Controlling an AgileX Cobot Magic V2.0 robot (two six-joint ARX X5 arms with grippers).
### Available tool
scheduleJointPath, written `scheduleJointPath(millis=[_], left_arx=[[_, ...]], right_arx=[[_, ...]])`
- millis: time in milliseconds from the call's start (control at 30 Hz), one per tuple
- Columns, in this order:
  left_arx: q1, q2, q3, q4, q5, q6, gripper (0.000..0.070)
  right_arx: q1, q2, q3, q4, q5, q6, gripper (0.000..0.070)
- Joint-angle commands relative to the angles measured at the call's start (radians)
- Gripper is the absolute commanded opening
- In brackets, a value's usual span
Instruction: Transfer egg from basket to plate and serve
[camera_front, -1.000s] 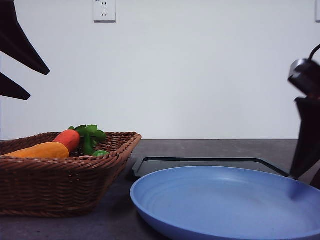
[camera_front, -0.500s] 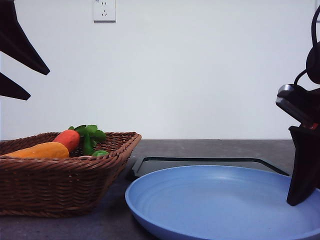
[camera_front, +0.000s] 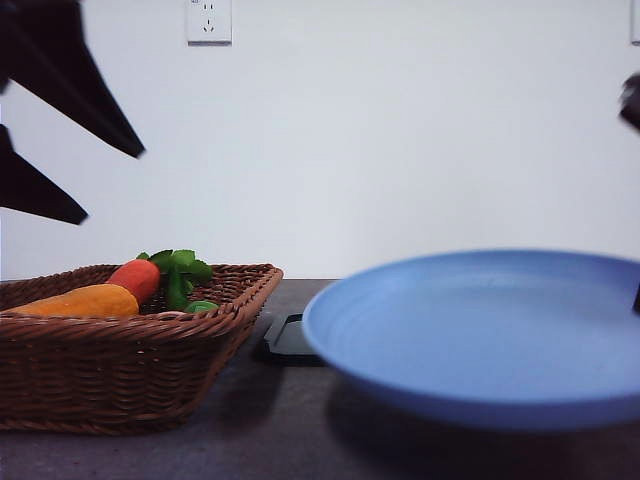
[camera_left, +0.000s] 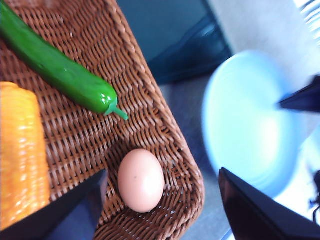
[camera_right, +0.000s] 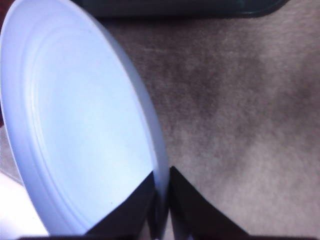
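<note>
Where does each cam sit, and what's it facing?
Front: low at table height, facing the wall over basket and raised plate; left pincer fingers upper left.
Left wrist: above the basket, looking down on egg; open pincer.
Right wrist: looking down at the table; right pincer clamps the plate's rim.
Shared: all three see the plate.

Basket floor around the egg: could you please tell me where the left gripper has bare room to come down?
Bare wicker lies between the egg and the green pepper, and up along the basket wall. It is tight on the egg's other sides: the basket's corner rim curls close around it, and the corn cob crowds the floor beyond. The left gripper straddles the egg, open.
</note>
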Motion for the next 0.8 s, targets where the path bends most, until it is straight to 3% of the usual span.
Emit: scheduleJointPath(millis=[0, 167, 367, 767], left_arx=[[-0.035, 0.045, 0.038, -0.007, -0.033, 0.007, 0.0461], [-0.133, 0.174, 0.098, -0.048, -0.143, 0.038, 0.0460], [-0.198, 0.315, 0.132, -0.046, -0.197, 0.064, 0.0460], [-0.224, 0.460, 0.148, -0.037, -0.205, 0.086, 0.0459]], right_arx=[[-0.008, -0.029, 0.010, -0.007, -0.006, -0.004, 0.0000], [-0.035, -0.122, 0.010, -0.035, -0.006, -0.004, 0.0000], [-0.049, -0.186, 0.010, -0.057, -0.007, -0.005, 0.0000], [-0.049, -0.206, 0.010, -0.069, -0.008, -0.009, 0.0000]])
